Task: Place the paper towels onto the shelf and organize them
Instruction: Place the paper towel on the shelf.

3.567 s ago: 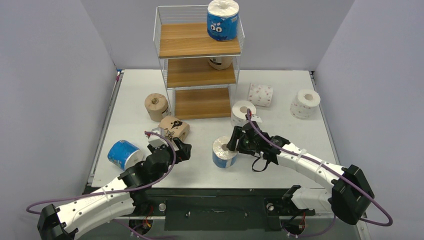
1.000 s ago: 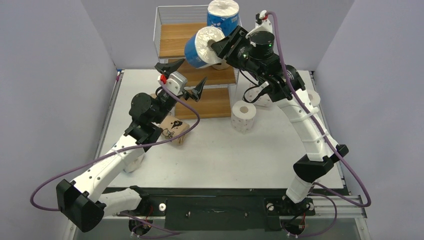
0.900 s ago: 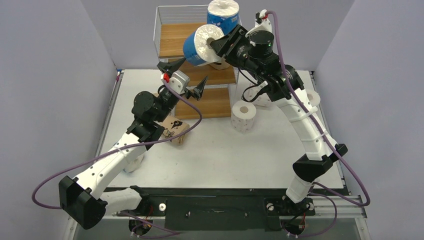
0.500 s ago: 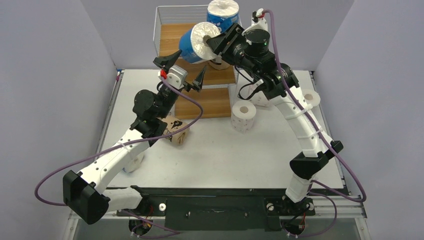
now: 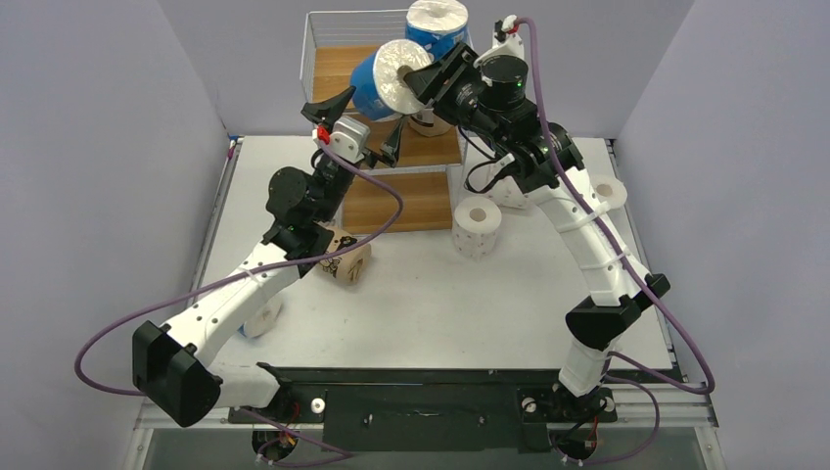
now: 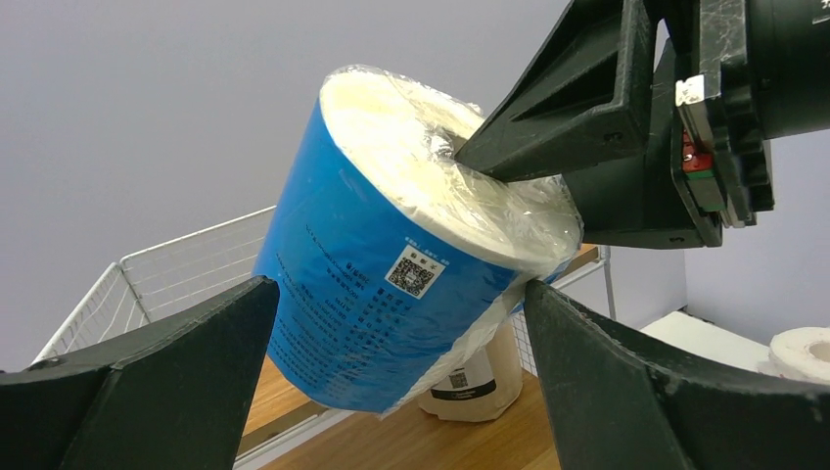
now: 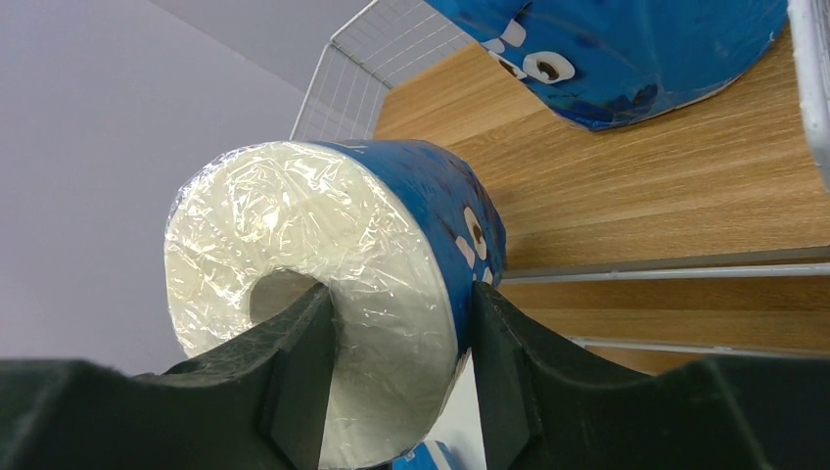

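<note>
**Right gripper (image 7: 399,294) lifts a blue roll (image 5: 385,83) to the top of the shelf (image 5: 338,70)**

One of its fingers sits inside the roll's hollow core and the other presses on the blue wrap, so the jaws are partly closed on the roll's wall. The roll hangs tilted in the air at the front of the top board. It is just left of the standing blue roll (image 5: 437,29) on that board. The left gripper (image 6: 398,286) is spread wide just below, with a finger on each side of the roll. Whether either finger touches the wrap cannot be told.

The step looks like setting this roll down beside its twin. To do it well:

- Turn the wrist until the roll stands on its flat end.
- Carry it over the wire rail (image 7: 343,59) rather than into it.
- Lower it onto bare wood close to the standing roll without nudging it, leaving space for a third blue one.

A grip through the core lets the roll swing, so slow moves suit it. If the left gripper is meant to take or steady the roll, it should close on the middle of the wrap before the right one lets go. The right gripper should open only once the base rests flat. It should then draw the inner finger straight out of the core so the roll is not pulled over.
</note>
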### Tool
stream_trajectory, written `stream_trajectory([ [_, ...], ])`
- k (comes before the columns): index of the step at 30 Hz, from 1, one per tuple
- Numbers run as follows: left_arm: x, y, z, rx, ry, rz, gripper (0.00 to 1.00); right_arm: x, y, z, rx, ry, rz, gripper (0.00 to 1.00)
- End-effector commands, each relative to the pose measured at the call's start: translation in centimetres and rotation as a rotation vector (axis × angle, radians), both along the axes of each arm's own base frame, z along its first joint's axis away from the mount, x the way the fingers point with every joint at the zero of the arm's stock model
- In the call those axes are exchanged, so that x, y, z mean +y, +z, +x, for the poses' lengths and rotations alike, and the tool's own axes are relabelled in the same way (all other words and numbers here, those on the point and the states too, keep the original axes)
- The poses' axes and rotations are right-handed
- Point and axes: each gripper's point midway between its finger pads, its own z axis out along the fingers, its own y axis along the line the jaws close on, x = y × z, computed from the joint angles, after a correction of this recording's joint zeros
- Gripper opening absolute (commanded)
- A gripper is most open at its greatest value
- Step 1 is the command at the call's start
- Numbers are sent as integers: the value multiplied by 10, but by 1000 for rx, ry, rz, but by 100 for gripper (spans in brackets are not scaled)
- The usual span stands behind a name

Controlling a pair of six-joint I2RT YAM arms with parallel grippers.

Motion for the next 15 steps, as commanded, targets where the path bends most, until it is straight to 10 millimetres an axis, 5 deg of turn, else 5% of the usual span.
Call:
stream_trajectory([
  [1,12,23,7,-36,54,-50,96,3,46,-9,-108,33,101,45],
  [15,18,18,24,-4,82,-73,96,-2,49,-10,-111,34,105,60],
])
